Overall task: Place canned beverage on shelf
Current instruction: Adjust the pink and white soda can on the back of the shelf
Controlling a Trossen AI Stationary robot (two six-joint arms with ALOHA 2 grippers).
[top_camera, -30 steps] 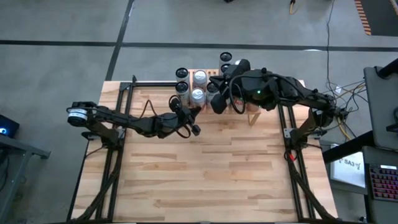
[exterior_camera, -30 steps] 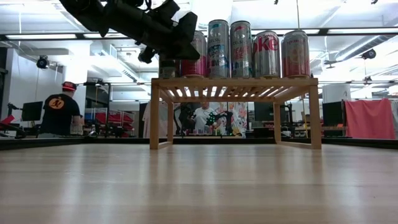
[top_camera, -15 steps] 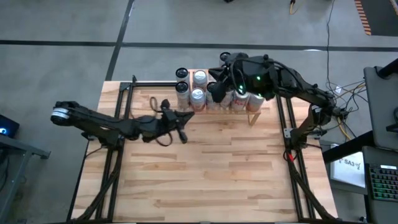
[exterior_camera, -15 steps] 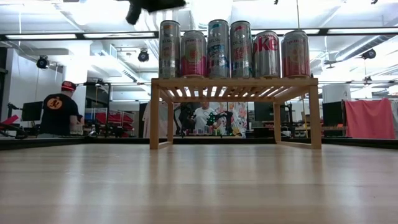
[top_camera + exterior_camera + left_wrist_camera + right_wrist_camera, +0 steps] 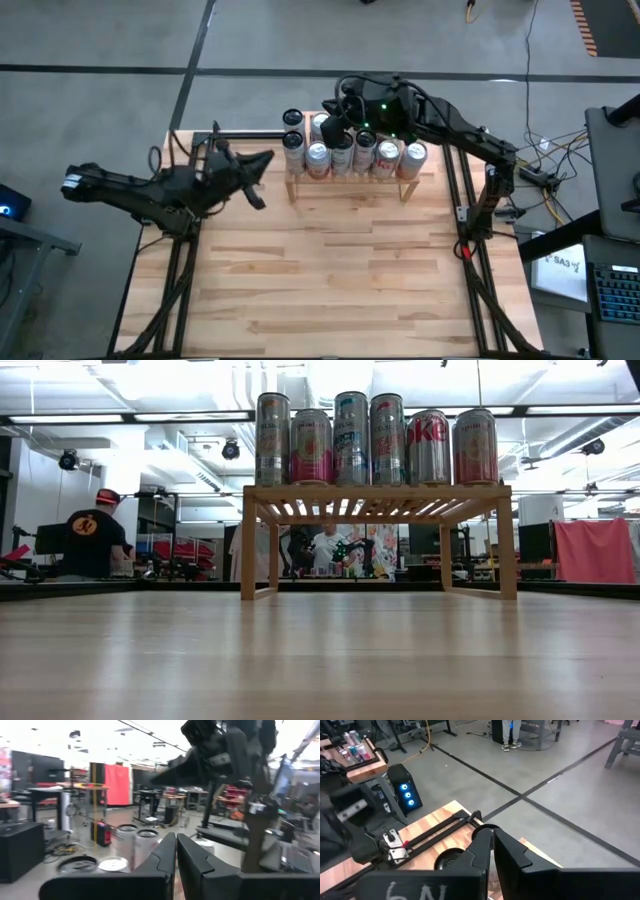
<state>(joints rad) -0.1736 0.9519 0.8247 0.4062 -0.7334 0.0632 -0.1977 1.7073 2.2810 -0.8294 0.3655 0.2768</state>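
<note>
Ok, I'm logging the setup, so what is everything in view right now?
Table: one, light wood, under both arms.
Shelf: one, light wood, at the table's far edge.
Cans: six in the front row on the shelf, silver, pink and red; more behind them, number unclear.
People: at least two, one in a dark shirt and red cap, in the room at the far left, another in a white shirt, in the room behind the shelf.
Left pincer: shut, empty, over the table left of the shelf.
Right pincer: shut, empty, above the cans at the shelf's back.
</note>
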